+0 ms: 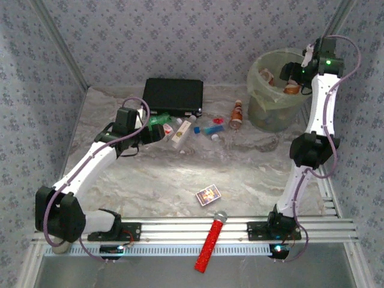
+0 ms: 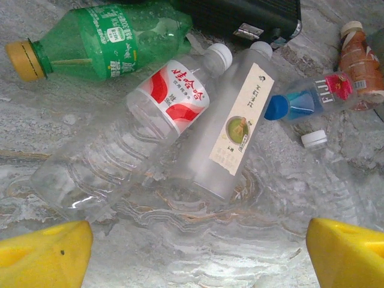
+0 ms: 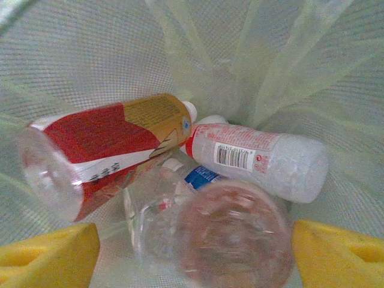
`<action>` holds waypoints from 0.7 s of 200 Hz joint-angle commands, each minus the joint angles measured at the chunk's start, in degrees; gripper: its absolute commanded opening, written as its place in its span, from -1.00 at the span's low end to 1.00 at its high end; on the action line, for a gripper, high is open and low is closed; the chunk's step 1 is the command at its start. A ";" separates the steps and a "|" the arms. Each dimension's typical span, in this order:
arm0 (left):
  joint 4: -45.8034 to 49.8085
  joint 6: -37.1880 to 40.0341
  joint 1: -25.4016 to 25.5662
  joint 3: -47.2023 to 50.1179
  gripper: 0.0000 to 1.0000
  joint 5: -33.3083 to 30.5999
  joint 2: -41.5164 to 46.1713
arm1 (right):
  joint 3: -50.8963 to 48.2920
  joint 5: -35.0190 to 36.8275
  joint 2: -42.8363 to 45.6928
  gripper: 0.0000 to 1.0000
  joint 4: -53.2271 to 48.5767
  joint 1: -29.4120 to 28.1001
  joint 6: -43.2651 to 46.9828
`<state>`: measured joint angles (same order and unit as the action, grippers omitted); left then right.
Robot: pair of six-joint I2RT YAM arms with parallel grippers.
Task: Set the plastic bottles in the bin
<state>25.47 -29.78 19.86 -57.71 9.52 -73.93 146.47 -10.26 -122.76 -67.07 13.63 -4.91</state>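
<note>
Over the bin: right gripper [image 3: 195, 252] hangs above the bin [image 3: 90, 48], its fingers spread wide and pinching nothing.
Between those fingers: blurred clear bottle [image 3: 222, 234]; probably loose and dropping, though the blur hides whether it touches a pad.
Bin contents: red-labelled bottle [image 3: 102, 147] and barcode bottle [image 3: 258, 159], both on their sides.
Left gripper [image 2: 198, 252]: spread and empty, well above the table cluster.
Table cluster: green bottle [image 2: 108, 39], red-and-white bottle [image 2: 162, 102], frosted bottle [image 2: 231, 129], blue-capped bottle [image 2: 306, 101] and orange-brown bottle [image 2: 360, 57], near the black case [image 2: 240, 18].
Step in hand: release into the bin. Best done with the jaws kept wide and a straight lift clear of the liner.
Left pick, advice: close across the frosted bottle's body; it touches the red-and-white bottle.
Right wrist view adds: how the bottles lie inside the bin.
Top view adds: the bin at far right, close beside the cluster's orange-brown bottle.
</note>
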 commanded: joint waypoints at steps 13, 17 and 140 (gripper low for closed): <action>1.48 1.72 -0.09 -2.17 0.85 -1.93 -1.64 | 2.02 -1.87 7.71 0.76 -0.86 0.13 0.06; 1.61 1.79 -0.01 -2.22 0.86 -2.27 -1.77 | 1.91 -2.26 8.33 0.76 -0.87 0.00 -0.03; -2.35 24.72 -5.63 -8.02 0.56 -7.35 -15.49 | -34.92 -16.64 37.97 0.76 6.87 -12.19 -2.14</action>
<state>25.28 -14.06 17.56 -62.30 -1.98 -85.69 115.33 -24.71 -88.18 -61.01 3.07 -6.22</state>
